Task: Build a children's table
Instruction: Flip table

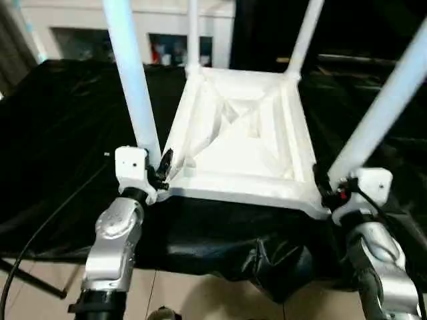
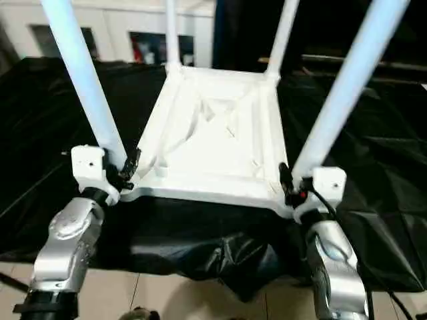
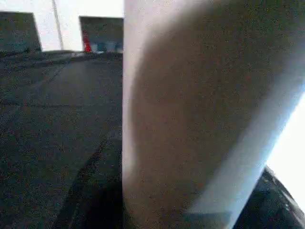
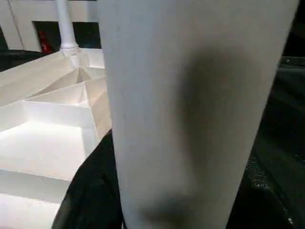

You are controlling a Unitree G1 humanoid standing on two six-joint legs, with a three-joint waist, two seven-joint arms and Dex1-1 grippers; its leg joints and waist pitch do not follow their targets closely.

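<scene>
The children's table lies upside down on a black cloth, its ribbed white tabletop [image 1: 240,143] facing up. Four white legs stand in its corner sockets: the near-left leg [image 1: 133,80], the near-right leg [image 1: 387,100] and two far legs [image 1: 193,33] [image 1: 305,33]. My left gripper [image 1: 155,168] is shut on the base of the near-left leg, whose tube [image 3: 190,119] runs between the fingers in the left wrist view. My right gripper [image 1: 328,187] is shut on the base of the near-right leg [image 4: 190,109], just above its socket.
The black cloth [image 1: 60,133] covers the work surface and hangs bunched over the front edge [image 1: 267,260]. Tiled floor [image 1: 200,293] lies below. A white glass-door cabinet [image 1: 167,40] stands at the back. A black cable [image 1: 53,213] trails at the near left.
</scene>
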